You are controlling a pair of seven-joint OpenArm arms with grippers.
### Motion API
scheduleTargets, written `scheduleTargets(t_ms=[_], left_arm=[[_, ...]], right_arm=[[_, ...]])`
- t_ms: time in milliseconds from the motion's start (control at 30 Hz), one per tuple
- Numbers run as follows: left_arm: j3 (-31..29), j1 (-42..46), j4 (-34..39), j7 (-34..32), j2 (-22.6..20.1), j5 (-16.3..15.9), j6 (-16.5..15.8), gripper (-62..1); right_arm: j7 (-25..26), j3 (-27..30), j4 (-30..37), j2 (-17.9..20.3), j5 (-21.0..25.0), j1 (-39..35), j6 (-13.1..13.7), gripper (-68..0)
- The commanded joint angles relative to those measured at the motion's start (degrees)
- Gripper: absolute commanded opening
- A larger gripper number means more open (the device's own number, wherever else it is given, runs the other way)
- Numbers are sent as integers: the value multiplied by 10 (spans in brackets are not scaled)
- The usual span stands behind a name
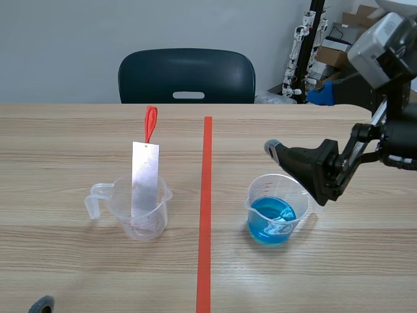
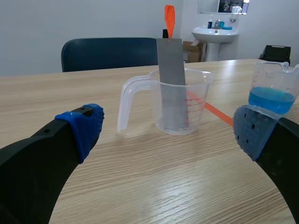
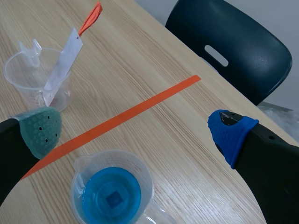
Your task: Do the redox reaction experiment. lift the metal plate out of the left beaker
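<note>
A clear beaker (image 1: 144,215) stands left of the orange line. The grey metal plate (image 1: 145,177) leans upright inside it, an orange-red tag (image 1: 150,123) at its top. In the left wrist view my left gripper (image 2: 170,129) is open and low over the table. The clear beaker (image 2: 182,105), plate (image 2: 171,60) and tag (image 2: 169,17) stand a short way ahead of it, untouched. My right gripper (image 1: 294,122) hangs open, raised above the blue-liquid beaker (image 1: 273,212). In the right wrist view, the right gripper (image 3: 135,133) is wide open over that beaker (image 3: 112,191).
A dark blue chair (image 1: 187,76) stands behind the table's far edge. Only a fingertip (image 1: 40,304) of the left arm shows at the scene's front left corner. The blue beaker (image 2: 275,88) stands ahead of the left gripper's right finger.
</note>
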Motion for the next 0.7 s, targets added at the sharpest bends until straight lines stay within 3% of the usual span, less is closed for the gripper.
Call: scheduleTargets(t_ms=[0,367,500,667], left_arm=[[0,0,3,-8,-3,-3,-1,-27],[0,-2,3,-12,-3,-3,-1,-27],[0,-2,3,-12,-3,-3,-1,-27],[0,-2,3,-12,-3,-3,-1,-27]], right_arm=[[0,-5,11,9,2,27,-3,4],[-37,-158,11,6,2,148,-3,4],[-58,-206,11,-14,2,195,-3,4],[-122,-263,10,-59,5,239,-3,4]])
